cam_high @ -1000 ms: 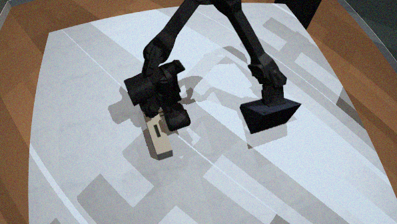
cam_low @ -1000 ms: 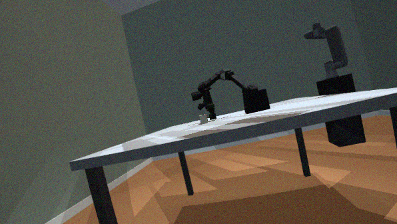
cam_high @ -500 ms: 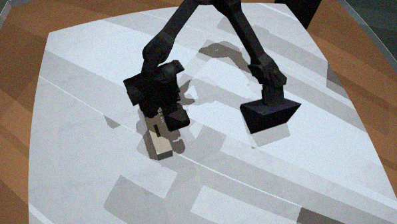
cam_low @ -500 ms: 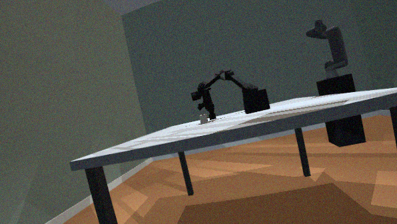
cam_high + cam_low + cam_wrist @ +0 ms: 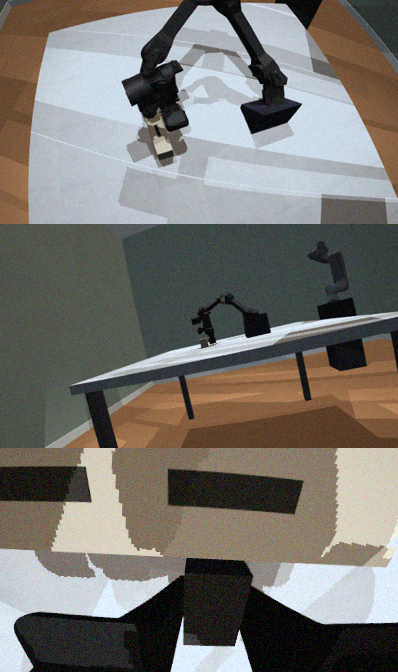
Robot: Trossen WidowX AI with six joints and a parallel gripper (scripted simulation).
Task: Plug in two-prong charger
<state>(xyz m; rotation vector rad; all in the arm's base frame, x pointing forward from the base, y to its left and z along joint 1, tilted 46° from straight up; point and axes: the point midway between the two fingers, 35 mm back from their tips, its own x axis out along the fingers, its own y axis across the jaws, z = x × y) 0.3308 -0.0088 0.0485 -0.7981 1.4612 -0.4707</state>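
The beige power strip (image 5: 163,146) (image 5: 204,343) (image 5: 235,533) lies on the table. Two dark slots show on its face across the top of the wrist view. My gripper (image 5: 209,583) (image 5: 212,341) is shut on the black charger (image 5: 215,610), one finger on each side of it. The charger's front end is right at the strip's lower edge in the wrist view, below the slot (image 5: 232,491) nearer the middle. Its prongs do not show, and whether they are inside an outlet cannot be told. In the top view the wrist hides the charger.
The arm's dark base block (image 5: 271,115) (image 5: 257,325) stands to the right of the strip in the top view. Shadows fall around the strip on the pale table (image 5: 83,180) (image 5: 133,371). A second arm (image 5: 338,269) stands on a pedestal behind the table.
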